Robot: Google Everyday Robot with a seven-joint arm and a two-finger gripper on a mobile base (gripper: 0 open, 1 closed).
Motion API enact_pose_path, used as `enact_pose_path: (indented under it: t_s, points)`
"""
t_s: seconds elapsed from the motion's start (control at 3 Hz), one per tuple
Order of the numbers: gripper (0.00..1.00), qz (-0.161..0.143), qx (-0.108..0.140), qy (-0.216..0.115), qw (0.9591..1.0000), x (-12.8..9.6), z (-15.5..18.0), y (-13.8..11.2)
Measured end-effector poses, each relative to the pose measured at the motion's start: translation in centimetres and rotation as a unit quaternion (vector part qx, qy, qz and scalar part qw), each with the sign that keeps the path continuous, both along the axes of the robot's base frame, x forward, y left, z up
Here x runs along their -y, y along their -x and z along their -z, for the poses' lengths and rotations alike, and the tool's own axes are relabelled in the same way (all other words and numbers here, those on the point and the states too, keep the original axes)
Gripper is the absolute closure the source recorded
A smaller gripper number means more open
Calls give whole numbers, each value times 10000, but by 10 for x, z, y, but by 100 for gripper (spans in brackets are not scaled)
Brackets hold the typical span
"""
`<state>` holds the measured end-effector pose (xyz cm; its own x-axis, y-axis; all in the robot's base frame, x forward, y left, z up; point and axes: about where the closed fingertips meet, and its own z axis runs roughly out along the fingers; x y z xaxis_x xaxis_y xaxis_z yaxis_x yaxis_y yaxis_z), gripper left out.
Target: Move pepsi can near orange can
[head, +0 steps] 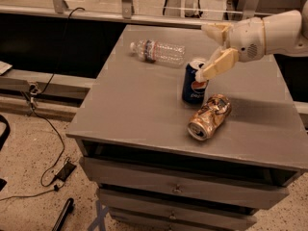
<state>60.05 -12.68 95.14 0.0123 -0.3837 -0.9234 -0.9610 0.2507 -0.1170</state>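
Upright pepsi can (194, 84) sat approx. midway across the bench (130, 110), long axis vertical. The robot's hand (204, 52) hung just above & right of the pepsi can's top, fingers spread, gripping nothing; the lower finger overlapped its rim, contact unclear. Dented orange can (210, 116) lay on its side just front-right of the pepsi can, so prob. little travel left.

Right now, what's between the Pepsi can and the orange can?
Nothing, just a sliver of table in the camera view; the open gripper hovers by the pepsi can top.
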Motion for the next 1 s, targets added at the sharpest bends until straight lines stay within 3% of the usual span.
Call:
enact_pose_path:
  t_s: [0.33,0.67,1.0]
  points:
    - [0,103,353,-279,9989,6,-45,-9]
    - [0,249,799,-572,9949,15,-80,-11]
    - [0,252,811,-577,9947,15,-81,-12]
